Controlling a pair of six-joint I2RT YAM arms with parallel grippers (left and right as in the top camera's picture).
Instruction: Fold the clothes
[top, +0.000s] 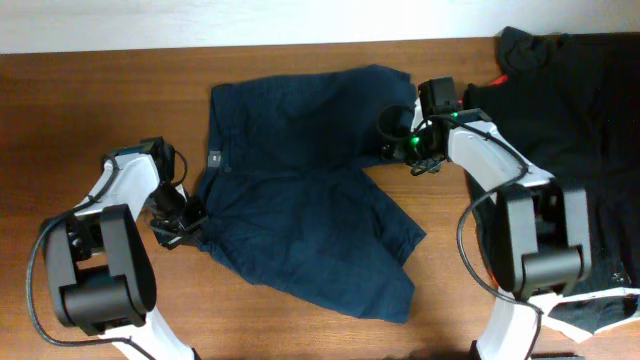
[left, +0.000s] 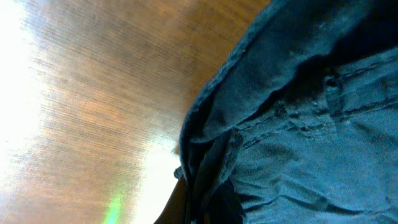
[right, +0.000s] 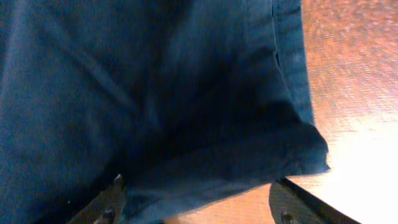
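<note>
The navy-blue shorts (top: 300, 200) lie spread on the wooden table, waistband with a small label (top: 214, 157) to the left and legs to the right. My left gripper (top: 185, 215) sits at the waistband's near corner. In the left wrist view the cloth (left: 298, 124) bunches into the jaws (left: 208, 205), which look shut on it. My right gripper (top: 395, 130) is at the far leg's hem. In the right wrist view its fingers (right: 196, 186) are wide open around the hem corner (right: 292, 149).
A pile of black garments (top: 580, 90) with a red bit (top: 500, 80) covers the table's right end, behind and beside the right arm. Bare wood (top: 100, 90) shows left of the shorts and along the front edge.
</note>
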